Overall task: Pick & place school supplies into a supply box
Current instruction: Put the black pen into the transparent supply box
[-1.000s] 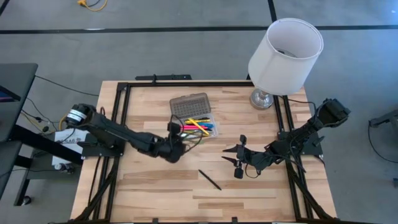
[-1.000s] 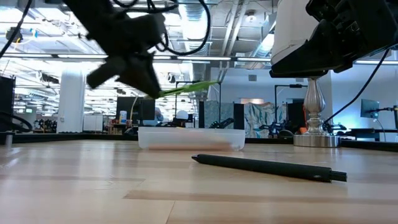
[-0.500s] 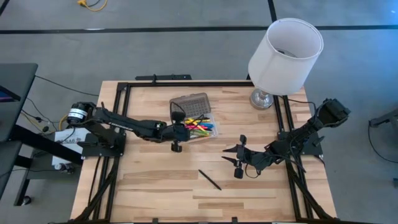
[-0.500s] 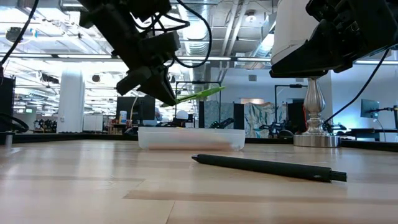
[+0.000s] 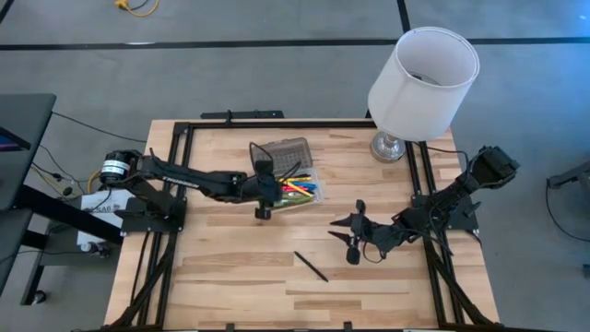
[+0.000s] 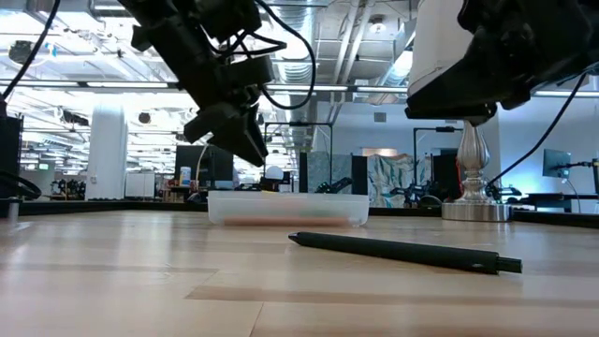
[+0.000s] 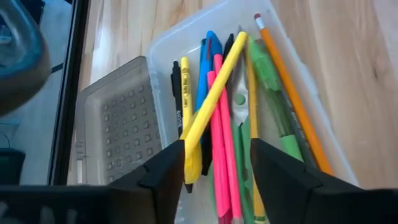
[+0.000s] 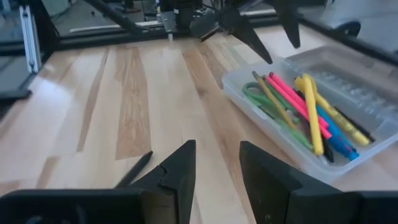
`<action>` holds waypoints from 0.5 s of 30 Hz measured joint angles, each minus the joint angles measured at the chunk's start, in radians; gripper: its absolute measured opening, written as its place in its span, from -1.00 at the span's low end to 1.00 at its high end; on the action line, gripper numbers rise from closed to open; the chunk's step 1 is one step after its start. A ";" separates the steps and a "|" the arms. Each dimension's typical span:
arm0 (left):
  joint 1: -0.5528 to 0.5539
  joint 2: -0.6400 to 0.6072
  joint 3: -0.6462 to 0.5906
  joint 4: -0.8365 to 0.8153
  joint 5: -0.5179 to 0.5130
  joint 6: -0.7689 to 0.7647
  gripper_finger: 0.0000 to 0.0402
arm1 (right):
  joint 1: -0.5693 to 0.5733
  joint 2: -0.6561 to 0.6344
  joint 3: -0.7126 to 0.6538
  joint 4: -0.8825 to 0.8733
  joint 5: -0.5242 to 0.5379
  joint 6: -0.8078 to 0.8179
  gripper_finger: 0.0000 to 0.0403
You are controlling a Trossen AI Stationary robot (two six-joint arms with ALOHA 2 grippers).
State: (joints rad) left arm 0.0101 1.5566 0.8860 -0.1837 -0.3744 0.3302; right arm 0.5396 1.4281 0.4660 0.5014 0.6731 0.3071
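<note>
The clear supply box [image 5: 311, 192] stands at the table's far middle, its ribbed lid [image 5: 281, 153] folded open on the far side. Inside it lie several pens and pencils and the green-handled scissors [image 7: 240, 99]. A yellow pen [image 7: 214, 93] lies aslant on top of them. My left gripper [image 7: 214, 163] hangs open just above the box's left end [image 5: 263, 191], holding nothing. A black pen [image 5: 311, 266] lies flat on the table nearer the front. My right gripper [image 5: 348, 232] stands open to the right of it, above the table.
A white lamp [image 5: 419, 78] stands at the far right corner, its metal foot [image 5: 390, 148] on the table. Black rails frame the table's left, far and right sides. Bare wood stretches along the near half, around the black pen [image 6: 393, 251].
My left gripper has swung toward the table's far edge, over the box, carrying a green pen that stuck out level from its fingers. It has then opened and let go. The pen has dropped into the box and lies beside the orange pencil.
</note>
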 joint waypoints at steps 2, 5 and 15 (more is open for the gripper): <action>-0.005 0.000 0.000 -0.010 0.001 -0.001 -0.07 | -0.012 0.000 0.000 0.000 -0.021 0.038 -0.41; -0.027 -0.001 0.000 -0.048 0.004 -0.001 -0.06 | -0.026 0.001 0.000 0.000 -0.068 0.078 -0.41; -0.139 -0.022 0.000 -0.132 0.056 -0.004 -0.19 | 0.003 0.001 0.055 0.009 -0.097 -0.032 -0.41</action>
State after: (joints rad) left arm -0.1285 1.5345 0.8860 -0.3154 -0.3186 0.3264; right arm 0.5427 1.4292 0.5214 0.5102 0.5757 0.2754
